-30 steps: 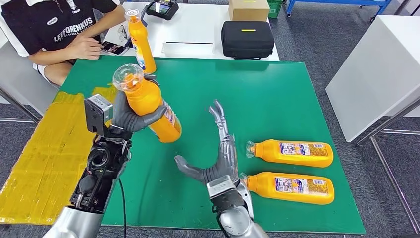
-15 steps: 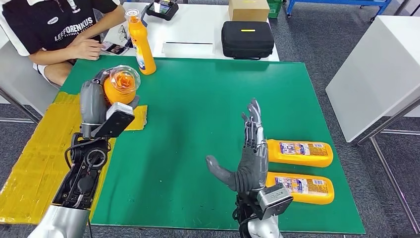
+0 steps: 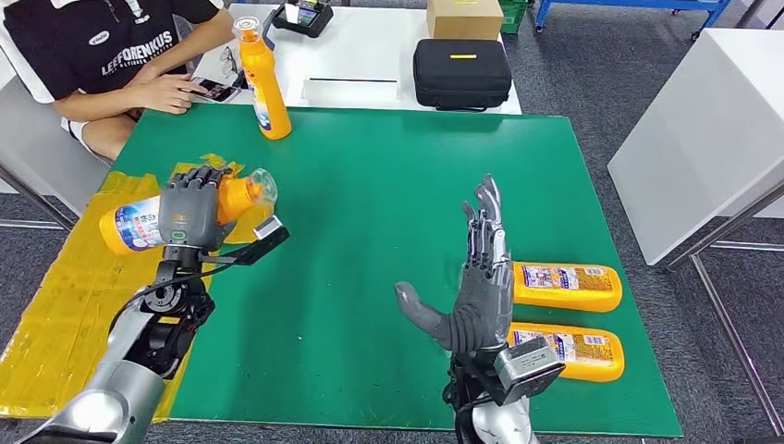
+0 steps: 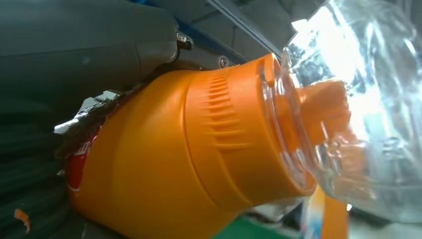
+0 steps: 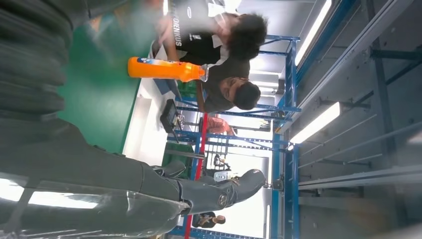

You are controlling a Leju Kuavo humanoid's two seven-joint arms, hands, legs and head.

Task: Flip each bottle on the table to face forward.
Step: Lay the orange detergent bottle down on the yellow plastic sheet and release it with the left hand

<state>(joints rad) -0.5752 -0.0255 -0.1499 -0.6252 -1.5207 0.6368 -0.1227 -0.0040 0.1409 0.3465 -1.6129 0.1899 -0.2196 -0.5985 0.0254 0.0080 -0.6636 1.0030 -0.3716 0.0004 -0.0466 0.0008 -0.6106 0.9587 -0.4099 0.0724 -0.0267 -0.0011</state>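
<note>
My left hand (image 3: 189,215) grips an orange bottle (image 3: 139,222) with a clear cap, lying sideways in the air over the table's left edge, cap toward the table's middle; up close, the same bottle (image 4: 199,164) sits against my left hand (image 4: 74,59). My right hand (image 3: 476,282) stands open and upright above the green table (image 3: 370,231), fingers straight, holding nothing. Two orange bottles lie flat at the right, labels up: the farther bottle (image 3: 569,285) and the nearer bottle (image 3: 578,350), partly hidden by my right hand. A fourth orange bottle (image 3: 262,79) (image 5: 166,68) stands upright at the far left corner.
A person (image 3: 102,55) sits at the far left with a phone. A white table behind holds a black case (image 3: 462,72), a cardboard box (image 3: 464,17) and a controller (image 3: 302,17). Yellow padding (image 3: 74,296) lies along the left side. Another white table (image 3: 703,129) stands at the right.
My left hand has turned the bottle from upright to lying sideways and carried it left and down. My right hand stayed open and upright, moving right in front of the lying bottles.
</note>
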